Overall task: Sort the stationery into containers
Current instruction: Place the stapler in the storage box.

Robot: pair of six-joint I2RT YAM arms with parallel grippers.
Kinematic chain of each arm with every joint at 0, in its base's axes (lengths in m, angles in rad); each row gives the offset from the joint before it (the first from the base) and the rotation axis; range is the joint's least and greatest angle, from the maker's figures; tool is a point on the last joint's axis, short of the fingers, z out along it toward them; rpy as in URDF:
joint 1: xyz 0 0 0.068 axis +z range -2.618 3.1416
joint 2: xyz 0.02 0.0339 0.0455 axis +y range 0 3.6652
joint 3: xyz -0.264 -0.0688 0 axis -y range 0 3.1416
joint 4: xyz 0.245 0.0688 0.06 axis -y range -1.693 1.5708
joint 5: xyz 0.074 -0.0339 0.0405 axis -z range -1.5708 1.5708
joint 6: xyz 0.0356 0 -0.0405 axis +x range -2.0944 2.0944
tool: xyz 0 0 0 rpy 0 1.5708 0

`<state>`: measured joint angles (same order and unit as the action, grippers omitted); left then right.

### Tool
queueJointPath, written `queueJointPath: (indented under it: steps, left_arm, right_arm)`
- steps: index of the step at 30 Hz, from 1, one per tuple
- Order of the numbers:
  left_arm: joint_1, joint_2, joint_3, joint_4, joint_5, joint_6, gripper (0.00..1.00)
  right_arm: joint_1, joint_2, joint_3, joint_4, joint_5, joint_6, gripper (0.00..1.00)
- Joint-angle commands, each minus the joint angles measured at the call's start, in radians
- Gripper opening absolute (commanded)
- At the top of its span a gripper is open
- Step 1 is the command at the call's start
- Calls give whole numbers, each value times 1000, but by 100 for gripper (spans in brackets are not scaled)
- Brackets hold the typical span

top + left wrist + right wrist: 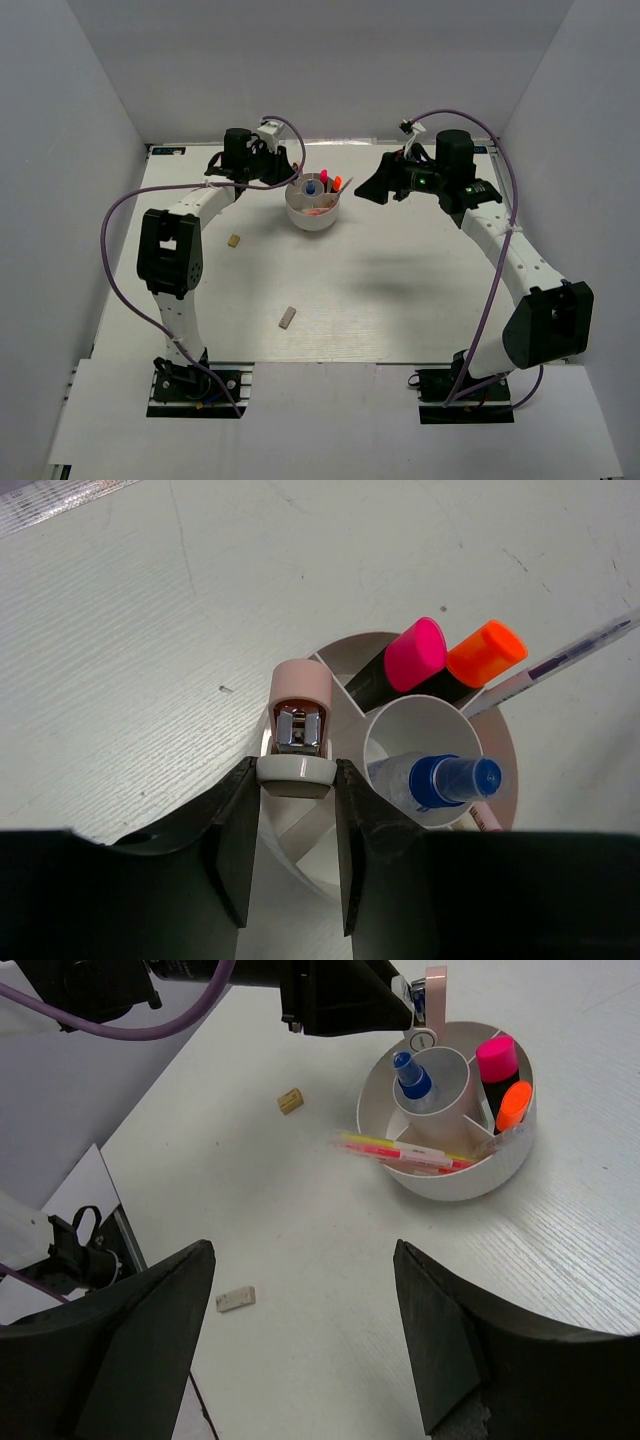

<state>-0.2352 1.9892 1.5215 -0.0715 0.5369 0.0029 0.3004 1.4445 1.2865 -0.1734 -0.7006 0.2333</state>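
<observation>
The left gripper (pixel 297 778), jaws half closed on a small pink stapler (pixel 300 715), holds it upright at the far-left rim of the tub (pixel 470 1182), its compartment just below, while the right gripper (pixel 302 1260) hangs wide open and empty on the right.

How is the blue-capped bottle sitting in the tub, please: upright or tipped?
Upright but leaning: the blue-capped bottle stands cap-up in the round middle compartment of the tub.

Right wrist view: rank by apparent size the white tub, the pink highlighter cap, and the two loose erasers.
1. white tub
2. pink highlighter cap
3. pale eraser, closer to the camera
4. beige eraser
</observation>
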Motion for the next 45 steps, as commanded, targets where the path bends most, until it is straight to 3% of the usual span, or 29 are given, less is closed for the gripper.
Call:
queueJointPath:
  steps: [1, 11, 27, 33, 38, 45]
  left_arm:
    - [-4, -18, 31, -2, 0, 26, 35]
    - [-4, -30, 12, -11, 14, 26, 41]
    - [-13, -53, -3, -7, 41, 19, 38]
    - [-13, -53, -11, -5, 11, 20, 49]
    - [-13, -55, -6, -7, -5, 22, 74]
    - [-1, -99, -27, 50, 11, -46, 71]
  right_arm:
    - [-4, -3, 10, 46, -22, 8, 78]
    - [-4, -6, -7, 57, -28, 17, 78]
    - [-4, -9, -30, 64, -33, 23, 78]
    - [-1, -4, -29, 71, -37, 29, 78]
    - [-3, -1, -29, 71, -39, 31, 78]
    - [-3, -3, -29, 74, -40, 31, 78]
